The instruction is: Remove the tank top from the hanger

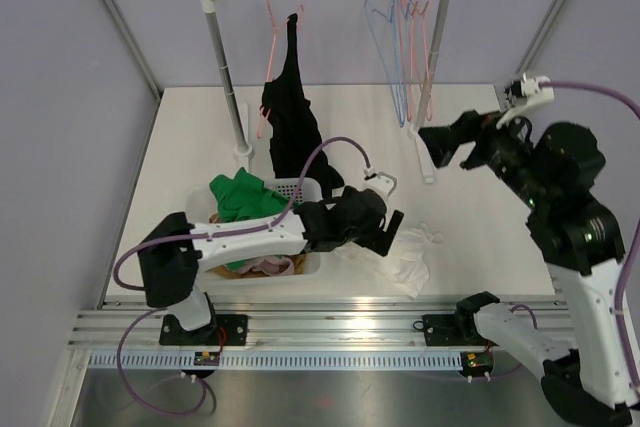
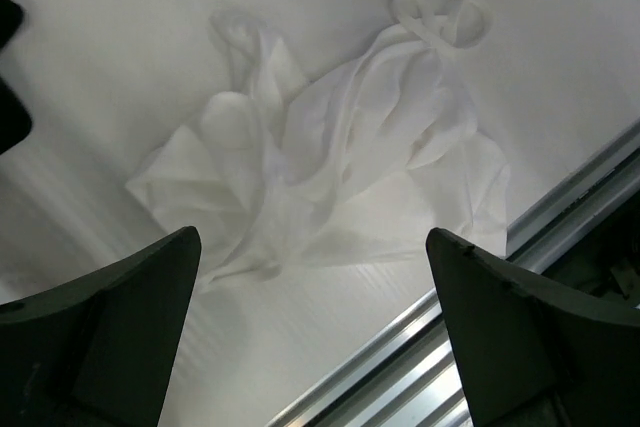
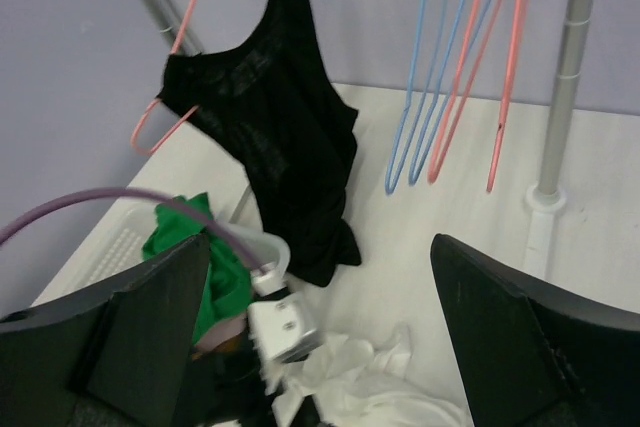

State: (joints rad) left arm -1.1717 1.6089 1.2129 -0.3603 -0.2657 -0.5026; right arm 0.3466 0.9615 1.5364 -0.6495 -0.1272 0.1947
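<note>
A black tank top [image 1: 290,117] hangs from a pink hanger [image 1: 270,7] on the rack's rail, its hem reaching down to the table. The right wrist view shows this tank top [image 3: 285,137] on the hanger [image 3: 165,122] ahead. A crumpled white garment [image 1: 400,257] lies on the table near the front edge. My left gripper [image 1: 390,230] hovers open just above that white garment [image 2: 340,147], with nothing between its fingers. Raised to the right of the rack, my right gripper [image 1: 440,147] is open and empty.
A white basket [image 1: 300,187] holding a green cloth [image 1: 240,197] stands under the black top. Several empty blue and pink hangers [image 1: 410,37] hang at the rail's right end. The rack's posts [image 1: 225,57] stand on the table; a metal rail [image 1: 330,322] runs along the front.
</note>
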